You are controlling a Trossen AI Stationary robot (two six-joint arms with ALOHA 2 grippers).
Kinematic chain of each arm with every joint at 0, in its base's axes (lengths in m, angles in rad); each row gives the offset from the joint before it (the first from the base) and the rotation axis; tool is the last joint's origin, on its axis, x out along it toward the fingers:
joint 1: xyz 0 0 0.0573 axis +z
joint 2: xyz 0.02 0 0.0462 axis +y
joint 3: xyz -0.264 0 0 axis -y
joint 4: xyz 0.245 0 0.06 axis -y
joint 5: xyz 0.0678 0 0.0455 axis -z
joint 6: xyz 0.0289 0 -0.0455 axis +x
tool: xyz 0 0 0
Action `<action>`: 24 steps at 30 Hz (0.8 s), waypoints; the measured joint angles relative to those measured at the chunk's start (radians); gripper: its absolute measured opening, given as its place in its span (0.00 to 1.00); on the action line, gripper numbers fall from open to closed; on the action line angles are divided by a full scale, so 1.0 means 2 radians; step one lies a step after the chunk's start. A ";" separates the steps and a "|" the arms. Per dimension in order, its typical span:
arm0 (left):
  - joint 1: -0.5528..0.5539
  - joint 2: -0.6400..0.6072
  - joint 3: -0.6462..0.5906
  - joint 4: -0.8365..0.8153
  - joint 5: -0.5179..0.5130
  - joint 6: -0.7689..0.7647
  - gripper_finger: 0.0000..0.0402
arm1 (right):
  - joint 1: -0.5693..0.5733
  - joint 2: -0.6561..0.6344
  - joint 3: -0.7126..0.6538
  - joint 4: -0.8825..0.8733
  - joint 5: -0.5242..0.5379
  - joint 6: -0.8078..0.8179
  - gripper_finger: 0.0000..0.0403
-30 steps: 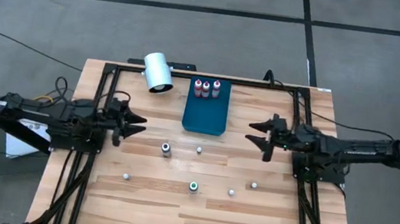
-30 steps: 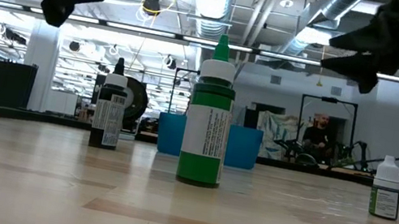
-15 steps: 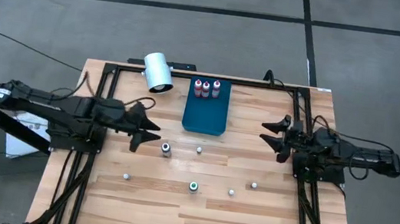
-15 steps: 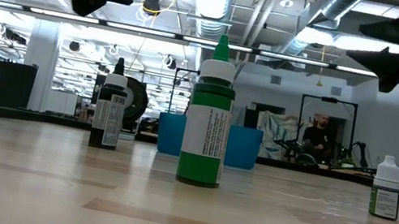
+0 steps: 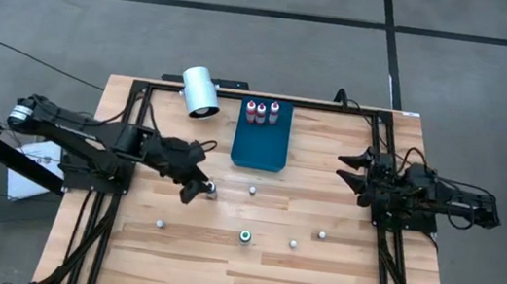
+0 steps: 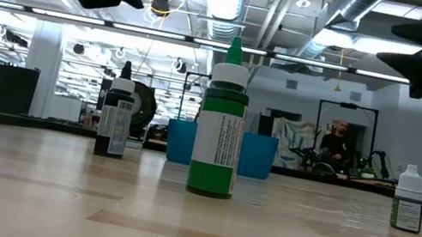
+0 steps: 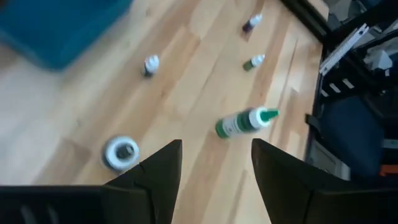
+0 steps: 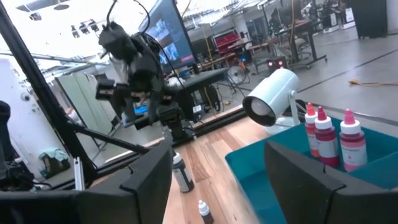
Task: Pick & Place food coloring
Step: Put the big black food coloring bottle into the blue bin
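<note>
Three red dropper bottles (image 5: 261,113) stand in the far end of the blue tray (image 5: 261,143); they also show in the right wrist view (image 8: 326,137). Loose bottles stand upright on the wood: a dark one (image 5: 211,188) (image 6: 115,119), a green one (image 5: 245,236) (image 6: 219,129), and several small white-capped ones (image 5: 252,190) (image 5: 322,235). My left gripper (image 5: 193,187) (image 7: 216,174) hangs open, tipped downward, above and just left of the dark bottle (image 7: 120,152). My right gripper (image 5: 352,173) (image 8: 230,180) is open, raised near the table's right side.
A large white cylinder (image 5: 199,91) lies at the far edge, left of the tray. Black frame rails (image 5: 125,145) run along the table's left, right and far sides. Bare wood shows toward the near edge (image 5: 245,278). A person (image 6: 335,145) shows far off in the room.
My left gripper has travelled toward the table's right and near edge, up to the dark bottle, and tipped downward. My right gripper has drawn back toward the right edge. No bottle has moved.
</note>
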 joint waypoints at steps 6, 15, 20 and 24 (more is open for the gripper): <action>-0.001 0.000 0.000 -0.018 0.016 -0.035 0.46 | 0.000 0.000 0.000 0.000 0.000 0.000 0.59; -0.001 -0.001 0.000 -0.023 0.007 -0.015 0.46 | 0.000 0.000 0.000 0.000 -0.014 0.003 0.59; 0.000 -0.001 0.000 -0.043 -0.059 -0.045 0.46 | 0.000 0.000 0.000 0.001 -0.017 0.016 0.59; 0.000 0.000 0.000 -0.061 -0.094 -0.088 0.46 | 0.000 0.000 0.000 0.001 -0.018 0.016 0.59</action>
